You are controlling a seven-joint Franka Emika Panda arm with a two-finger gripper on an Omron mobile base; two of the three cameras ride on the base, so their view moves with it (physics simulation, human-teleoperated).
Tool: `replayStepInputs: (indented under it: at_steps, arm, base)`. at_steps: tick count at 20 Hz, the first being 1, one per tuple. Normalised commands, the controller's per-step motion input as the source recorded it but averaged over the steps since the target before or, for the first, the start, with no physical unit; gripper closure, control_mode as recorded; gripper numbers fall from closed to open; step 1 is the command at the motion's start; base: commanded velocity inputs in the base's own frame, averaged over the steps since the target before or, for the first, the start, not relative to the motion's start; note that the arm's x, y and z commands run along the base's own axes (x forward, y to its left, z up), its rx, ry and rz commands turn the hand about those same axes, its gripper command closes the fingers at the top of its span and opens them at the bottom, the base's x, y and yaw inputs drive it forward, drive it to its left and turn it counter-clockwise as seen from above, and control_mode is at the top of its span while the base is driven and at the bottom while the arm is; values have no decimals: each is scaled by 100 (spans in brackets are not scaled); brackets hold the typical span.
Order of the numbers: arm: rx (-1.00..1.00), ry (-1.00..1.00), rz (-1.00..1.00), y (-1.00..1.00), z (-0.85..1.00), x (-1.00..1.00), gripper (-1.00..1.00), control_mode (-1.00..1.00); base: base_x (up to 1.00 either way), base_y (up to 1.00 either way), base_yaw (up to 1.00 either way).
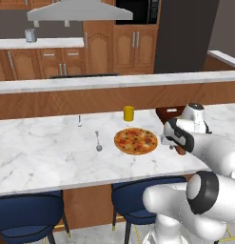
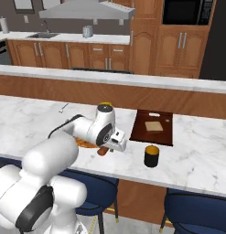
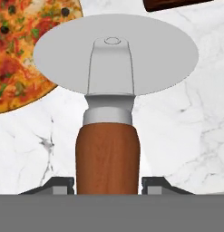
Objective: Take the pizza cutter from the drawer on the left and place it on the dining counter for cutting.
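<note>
the dining counter point(image 1: 43, 152) carries the pizza point(image 1: 135, 141) near its middle. just beside the pizza, toward the near edge, the gripper point(image 3: 108, 183) is clenched on the pizza cutter point(image 3: 111, 81), low over the marble. likely light and rigid; its wooden handle grips best, the steel wheel being slick.

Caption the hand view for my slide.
Gripper holds the pizza cutter above the marble counter, beside the pizza.
</note>
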Motion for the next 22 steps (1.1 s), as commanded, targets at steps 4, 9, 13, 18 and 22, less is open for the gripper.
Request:
replayStepInputs:
  at_steps: [4, 9, 13, 18, 22]
  arm:
    - [0, 0, 0, 0, -50, 21, 100, -100]
    - [0, 0, 0, 0, -22, 41, 100, -100]
    - [0, 0, 0, 0, -1, 61, 100, -100]
    - [0, 0, 0, 0, -5, 53, 100, -100]
    - [0, 1, 0, -3, -2, 26, 100, -100]
  base:
    - [0, 0, 0]
    - [0, 0, 0]
    - [0, 0, 0]
    - [0, 0, 0]
    - [0, 0, 0]
